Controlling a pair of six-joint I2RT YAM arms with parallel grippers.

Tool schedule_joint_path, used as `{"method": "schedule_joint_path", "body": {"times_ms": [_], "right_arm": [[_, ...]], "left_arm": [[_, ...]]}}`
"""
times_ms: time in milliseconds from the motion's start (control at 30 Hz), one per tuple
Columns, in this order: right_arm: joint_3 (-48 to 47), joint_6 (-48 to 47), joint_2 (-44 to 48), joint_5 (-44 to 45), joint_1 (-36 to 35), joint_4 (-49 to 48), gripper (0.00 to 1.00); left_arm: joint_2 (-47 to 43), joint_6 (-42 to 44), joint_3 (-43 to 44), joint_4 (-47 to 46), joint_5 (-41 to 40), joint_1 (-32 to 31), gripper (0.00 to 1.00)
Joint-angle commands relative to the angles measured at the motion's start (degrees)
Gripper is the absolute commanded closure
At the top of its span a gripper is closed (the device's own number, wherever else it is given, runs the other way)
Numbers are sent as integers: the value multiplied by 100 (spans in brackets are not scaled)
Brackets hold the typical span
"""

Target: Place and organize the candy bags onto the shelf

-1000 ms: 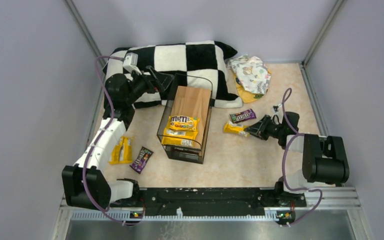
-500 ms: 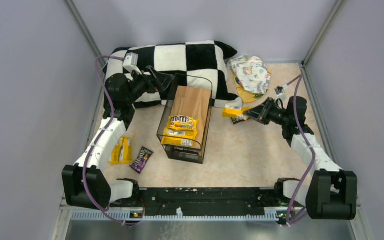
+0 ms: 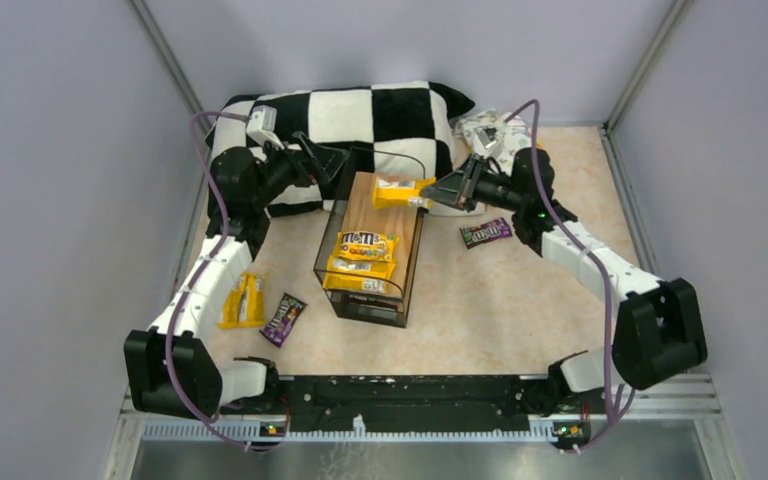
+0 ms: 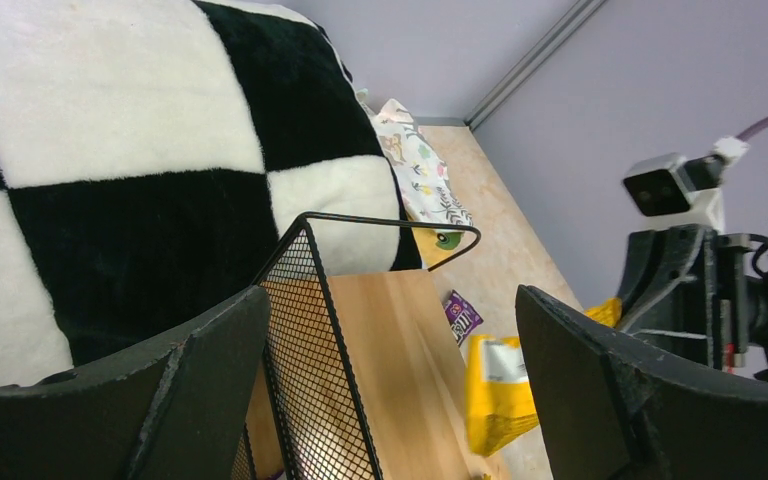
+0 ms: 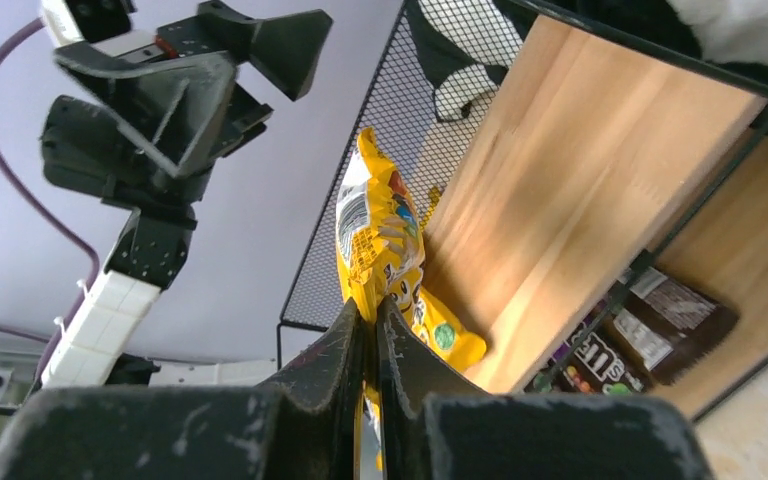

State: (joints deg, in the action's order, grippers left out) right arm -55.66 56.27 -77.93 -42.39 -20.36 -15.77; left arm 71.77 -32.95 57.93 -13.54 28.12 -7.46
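The shelf is a black wire rack with a wooden top. Two yellow candy bags lie on its near half. My right gripper is shut on another yellow bag and holds it over the far end of the top. In the right wrist view, the bag hangs from the shut gripper against the wood. My left gripper is open at the shelf's far left corner. In its wrist view, the mesh panel stands between its fingers.
A purple bag lies on the floor right of the shelf. Yellow bags and a purple bag lie at the left. The checkered pillow and a printed cloth are behind. Dark bags lie on the lower shelf.
My right gripper has lifted the yellow bag from the floor right of the shelf and carried it left, over the far end of the wooden top. The left arm has not moved.
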Motion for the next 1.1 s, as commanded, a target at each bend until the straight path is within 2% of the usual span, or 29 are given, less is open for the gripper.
{"method": "schedule_joint_path", "body": {"times_ms": [0, 233, 467, 1067], "right_arm": [[-397, 546, -618, 296, -477, -865, 96], [-653, 910, -1488, 399, -793, -1455, 97], [-525, 1339, -1881, 207, -873, -2063, 97], [-136, 1494, -1931, 159, -1044, -2242, 96]], "left_arm": [[3, -10, 52, -281, 95, 34, 1], [29, -42, 60, -292, 143, 35, 1], [56, -116, 60, -328, 205, 90, 1], [75, -221, 34, -404, 292, 140, 1]]}}
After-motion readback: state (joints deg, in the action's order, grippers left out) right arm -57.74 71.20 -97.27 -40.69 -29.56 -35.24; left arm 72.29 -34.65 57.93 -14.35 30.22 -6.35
